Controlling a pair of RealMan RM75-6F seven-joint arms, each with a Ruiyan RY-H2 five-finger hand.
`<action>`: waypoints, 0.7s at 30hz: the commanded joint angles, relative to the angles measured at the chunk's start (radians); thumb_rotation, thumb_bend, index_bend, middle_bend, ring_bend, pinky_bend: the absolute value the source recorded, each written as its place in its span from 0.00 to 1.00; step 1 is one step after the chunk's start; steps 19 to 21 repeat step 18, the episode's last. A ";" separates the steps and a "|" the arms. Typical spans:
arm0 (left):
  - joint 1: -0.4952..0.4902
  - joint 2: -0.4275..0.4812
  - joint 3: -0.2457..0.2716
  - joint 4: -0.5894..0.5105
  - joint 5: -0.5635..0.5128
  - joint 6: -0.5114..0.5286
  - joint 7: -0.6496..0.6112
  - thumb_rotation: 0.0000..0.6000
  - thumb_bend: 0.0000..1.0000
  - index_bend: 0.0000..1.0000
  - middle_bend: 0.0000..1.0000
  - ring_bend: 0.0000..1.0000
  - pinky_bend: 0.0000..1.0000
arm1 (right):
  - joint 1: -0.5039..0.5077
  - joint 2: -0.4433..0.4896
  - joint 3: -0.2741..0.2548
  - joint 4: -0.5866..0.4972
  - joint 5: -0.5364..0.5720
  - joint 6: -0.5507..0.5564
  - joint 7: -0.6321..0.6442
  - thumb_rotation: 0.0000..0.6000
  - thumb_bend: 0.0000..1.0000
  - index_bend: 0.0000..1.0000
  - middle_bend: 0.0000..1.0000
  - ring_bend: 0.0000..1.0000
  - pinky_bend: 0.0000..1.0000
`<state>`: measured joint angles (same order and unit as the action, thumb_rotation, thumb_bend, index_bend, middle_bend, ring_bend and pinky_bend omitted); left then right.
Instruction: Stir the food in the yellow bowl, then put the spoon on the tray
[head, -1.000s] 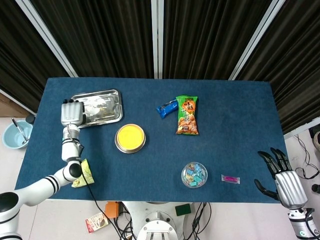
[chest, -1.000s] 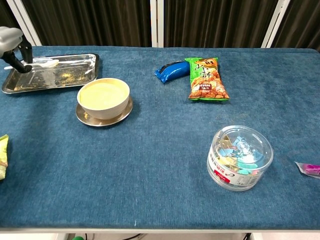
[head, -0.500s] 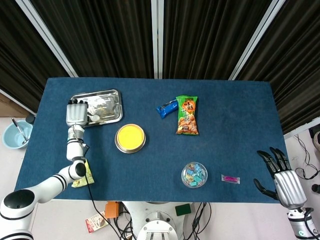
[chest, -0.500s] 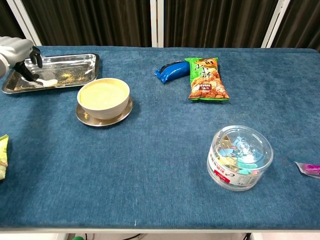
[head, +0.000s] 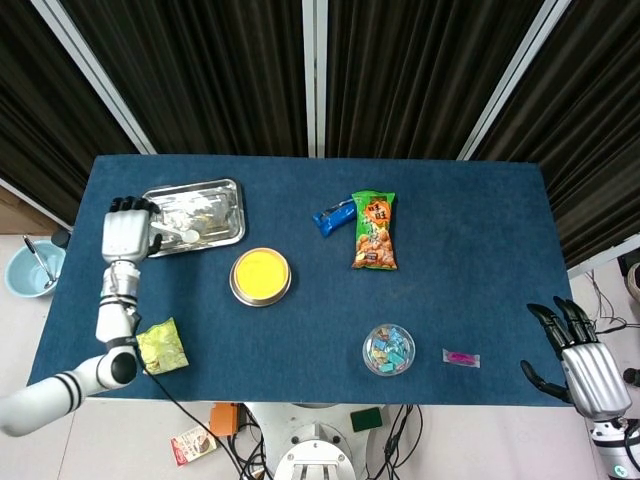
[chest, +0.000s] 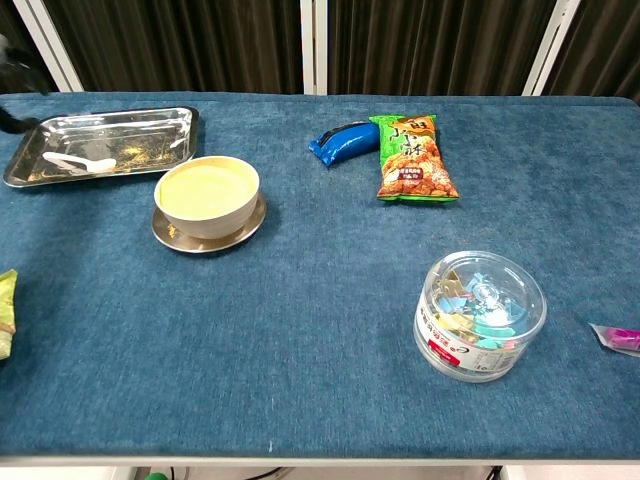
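Much of the left hand (head: 125, 232) is hard to read: the head view shows only its back, just off the left rim of the tray (head: 222, 190), and the chest view catches no more than a dark sliver at the upper left corner, so whether its fingers are apart or curled cannot be told; nothing shows in its grasp. The right hand (head: 585, 365) hangs past the table's near right corner, cut by the frame edge, its fingers spread with nothing between them. One white spoon (chest: 78, 160) lies flat inside the tray at its left end, apart from the left hand. One yellow bowl (chest: 207, 194) stands on a metal saucer (chest: 170, 235) just near of the tray, its fill a smooth yellow surface whose make-up is unclear. Further right lie one green snack bag (head: 374, 229) and one blue packet (head: 332, 215) touching its upper left corner. One clear round tub (chest: 479, 314) of mixed coloured pieces sits toward the near right, with one small pink wrapper (head: 460, 357) beside it, clipped by the chest view's right edge. One yellow-green pouch (head: 161, 346) lies at the near left edge, half cut off in the chest view. The blue cloth (head: 300, 330) is open across the middle and the far right.
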<state>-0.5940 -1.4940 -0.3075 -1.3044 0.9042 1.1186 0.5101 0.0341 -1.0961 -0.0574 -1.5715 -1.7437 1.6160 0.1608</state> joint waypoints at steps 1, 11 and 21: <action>0.186 0.234 0.129 -0.242 0.233 0.158 -0.175 1.00 0.29 0.33 0.24 0.14 0.12 | -0.001 0.009 0.001 0.005 0.008 -0.003 0.014 1.00 0.31 0.12 0.13 0.00 0.07; 0.417 0.345 0.327 -0.310 0.542 0.428 -0.317 1.00 0.26 0.31 0.23 0.12 0.11 | -0.025 -0.024 -0.006 0.042 0.010 0.019 0.024 1.00 0.31 0.11 0.12 0.00 0.07; 0.516 0.316 0.398 -0.294 0.669 0.547 -0.301 1.00 0.26 0.31 0.23 0.12 0.11 | -0.042 -0.053 -0.006 0.067 0.006 0.043 0.018 1.00 0.31 0.11 0.12 0.00 0.07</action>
